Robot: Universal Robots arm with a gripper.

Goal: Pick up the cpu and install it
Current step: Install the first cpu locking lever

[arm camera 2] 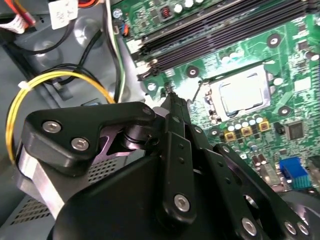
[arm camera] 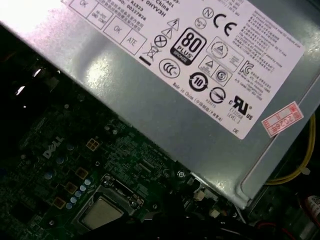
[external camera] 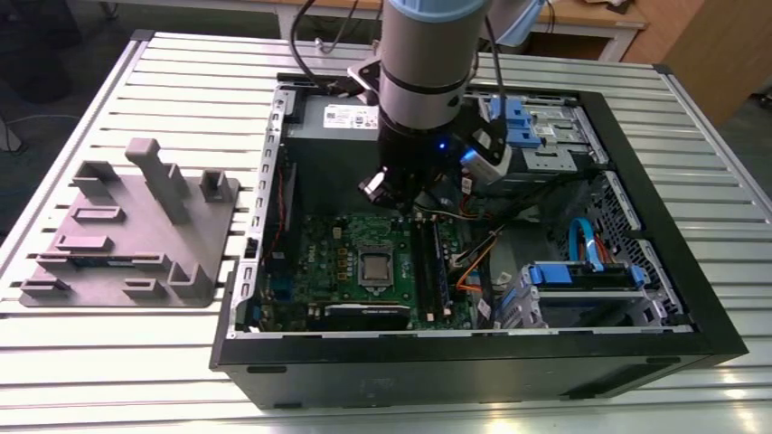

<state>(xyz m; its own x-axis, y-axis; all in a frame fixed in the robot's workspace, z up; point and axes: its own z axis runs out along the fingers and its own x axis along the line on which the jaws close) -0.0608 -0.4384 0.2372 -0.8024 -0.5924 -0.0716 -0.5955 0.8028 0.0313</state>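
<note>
In the socket (arm camera 2: 216, 102), the cpu (arm camera 2: 245, 95) lies apart from the fingers (arm camera 2: 174, 117), pressed together

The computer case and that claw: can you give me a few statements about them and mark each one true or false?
1. The cpu lies in its socket on the green motherboard. True.
2. The claw grips the cpu. False: the cpu lies apart from the claw's tip.
3. The grey tray lies inside the computer case. False: it lies on the slatted table, at the exterior view's left of the case.
4. The case is open on top. True.
</note>
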